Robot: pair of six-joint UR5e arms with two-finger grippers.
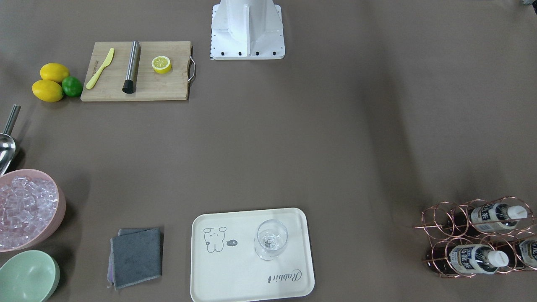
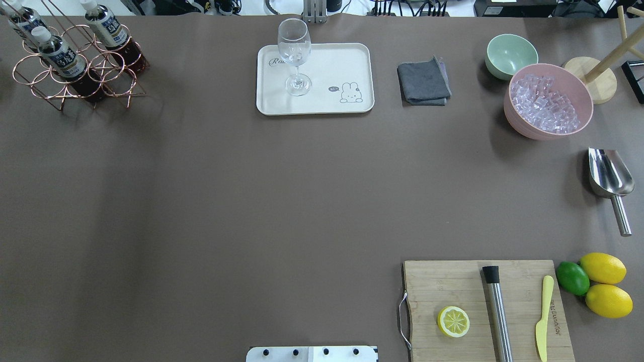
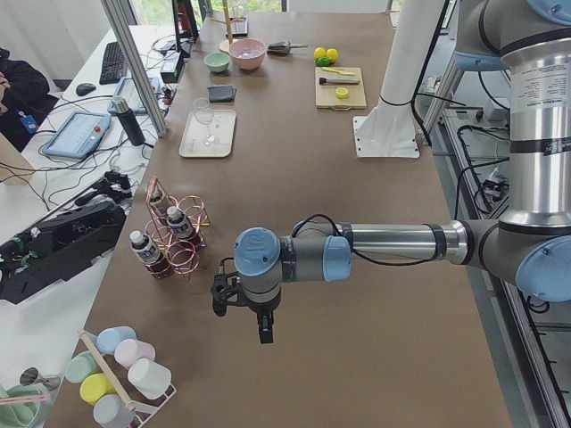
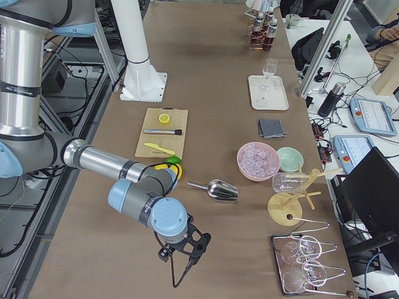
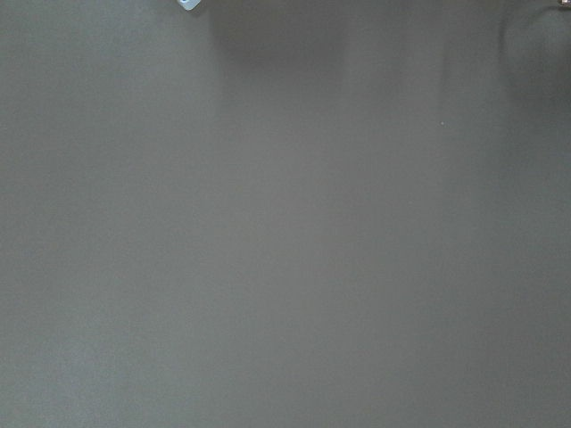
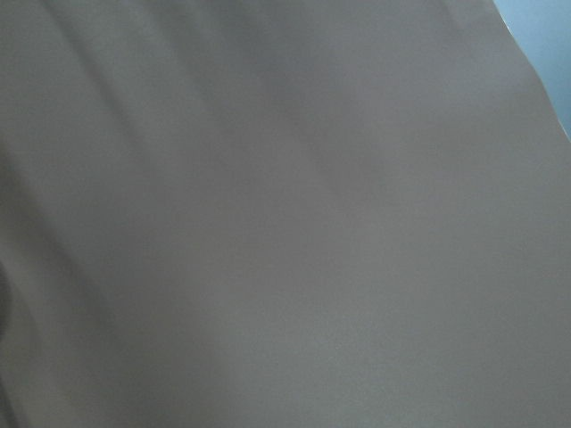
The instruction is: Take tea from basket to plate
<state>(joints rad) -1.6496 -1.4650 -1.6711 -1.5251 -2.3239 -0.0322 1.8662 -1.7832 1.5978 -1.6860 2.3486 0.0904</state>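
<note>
Notably, a wine glass [image 1: 271,239] occupies the plate [image 1: 235,279].

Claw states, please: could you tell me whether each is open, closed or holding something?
Left claw: cannot be told, seen only from the side.
Right claw: cannot be told, same reason.

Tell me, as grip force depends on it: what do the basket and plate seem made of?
The basket: thin metal wire, glossy rose-gold finish; its rings glint. The plate: likely plastic or melamine, smooth matte cream with printed drawing; unsure which.
</note>
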